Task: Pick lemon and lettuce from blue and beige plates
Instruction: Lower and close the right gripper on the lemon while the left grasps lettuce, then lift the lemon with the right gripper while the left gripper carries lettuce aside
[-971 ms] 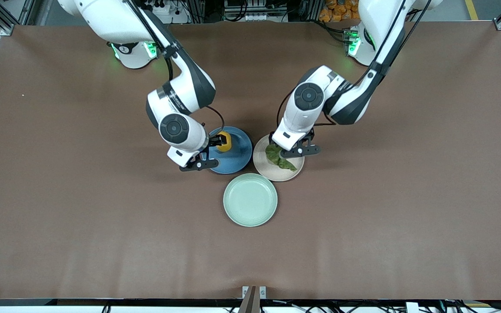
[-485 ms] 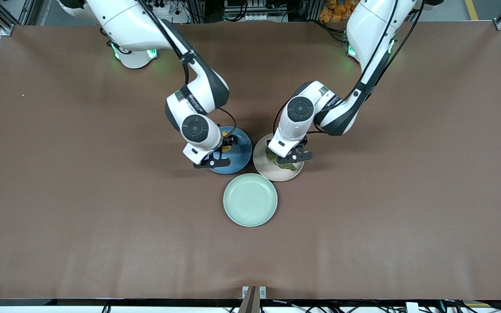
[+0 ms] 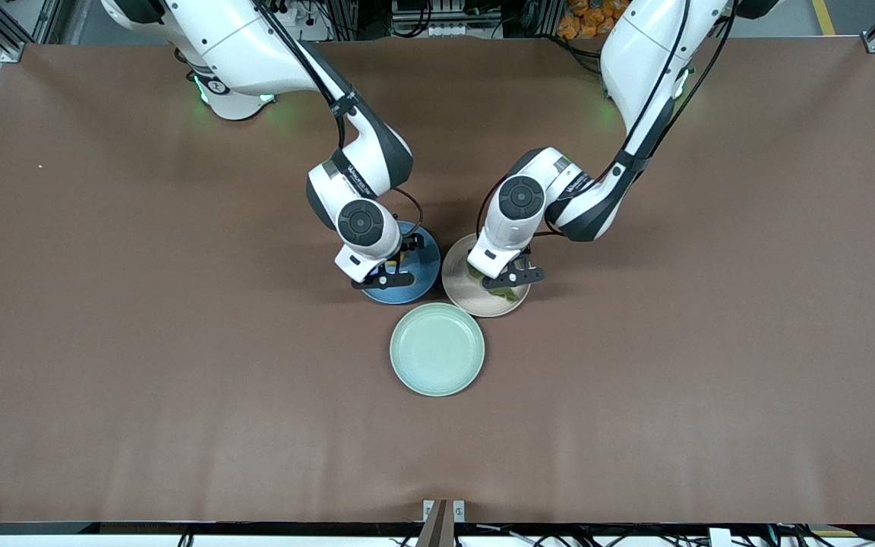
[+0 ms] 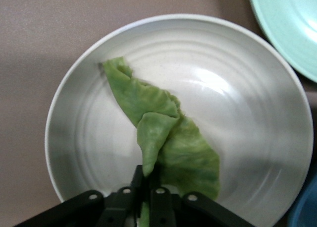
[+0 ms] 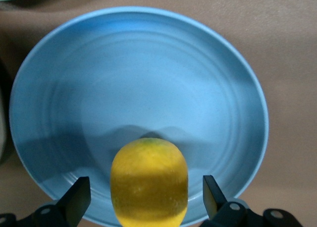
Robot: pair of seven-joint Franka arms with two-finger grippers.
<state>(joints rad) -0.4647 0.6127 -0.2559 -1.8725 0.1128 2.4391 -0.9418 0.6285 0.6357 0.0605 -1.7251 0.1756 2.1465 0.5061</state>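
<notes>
The lemon lies on the blue plate. My right gripper is open and low over that plate, one finger on each side of the lemon with a gap to it. In the front view the right hand hides most of the lemon on the blue plate. My left gripper is shut on a raised fold of the green lettuce, which lies on the beige plate. In the front view the left gripper is over the lettuce on the beige plate.
A pale mint-green plate sits nearer the front camera than the blue and beige plates, close to both. Its rim shows in the left wrist view. The brown table stretches wide around the plates.
Both hands have swung in over their plates and come lower. The right hand now hides most of the lemon in the front view. The left hand covers more of the lettuce.
</notes>
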